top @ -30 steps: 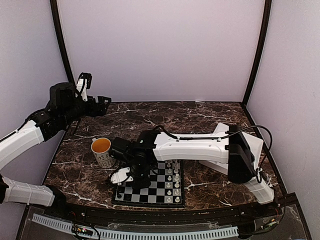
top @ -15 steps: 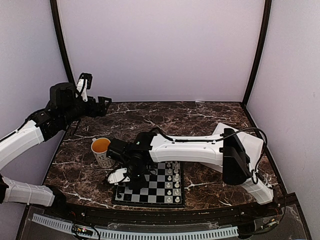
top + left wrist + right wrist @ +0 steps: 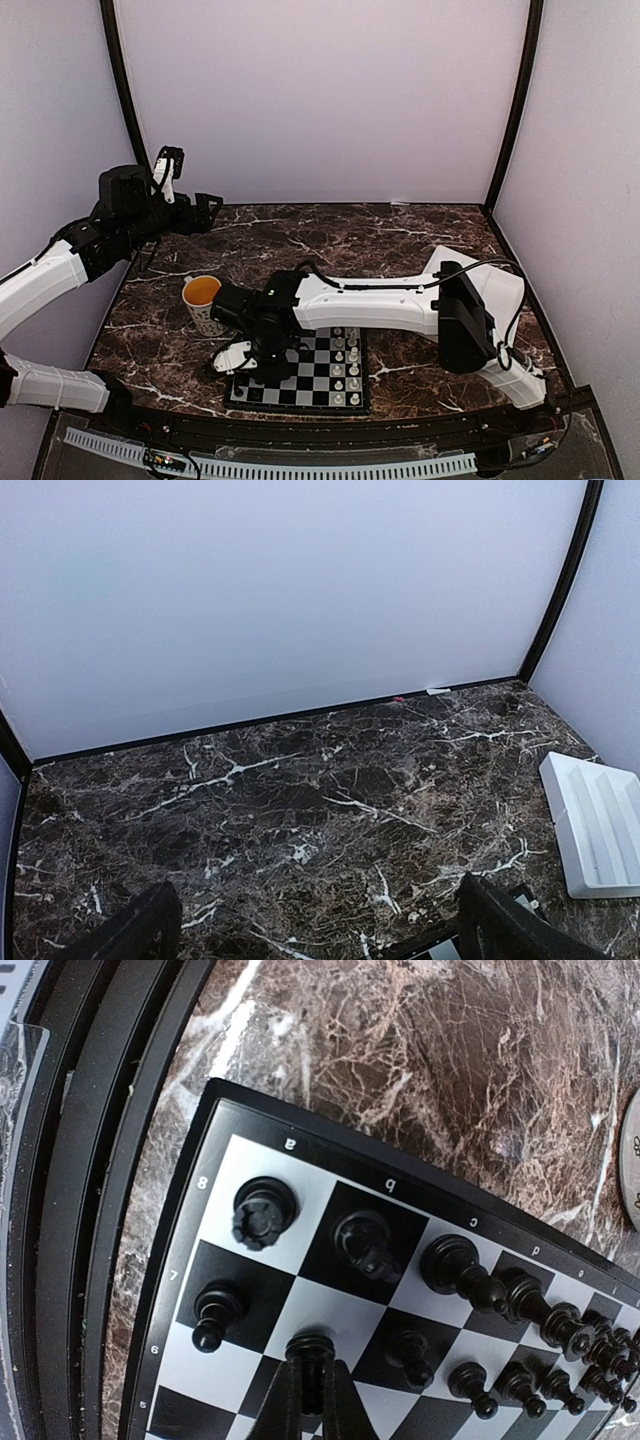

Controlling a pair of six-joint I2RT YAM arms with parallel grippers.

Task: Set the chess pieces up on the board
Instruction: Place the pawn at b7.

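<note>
In the right wrist view the board shows its a–b corner. Black chess pieces stand on it: a rook, a knight, a bishop and a row of pawns. My right gripper is shut on a black pawn over the light square beside the corner pawn; I cannot tell whether the pawn touches the board. From above, the right gripper hangs over the left side of the board. My left gripper is open and raised at the far left, holding nothing.
A white mug with orange inside stands just left of the board. White chess figures line the board's right columns. A white tray lies at the right, half hidden by the right arm from above. The table's front rail runs close to the board.
My right arm has swung a little left and nearer over the board's left side, the pawn still in its jaws. The left arm has not moved.
</note>
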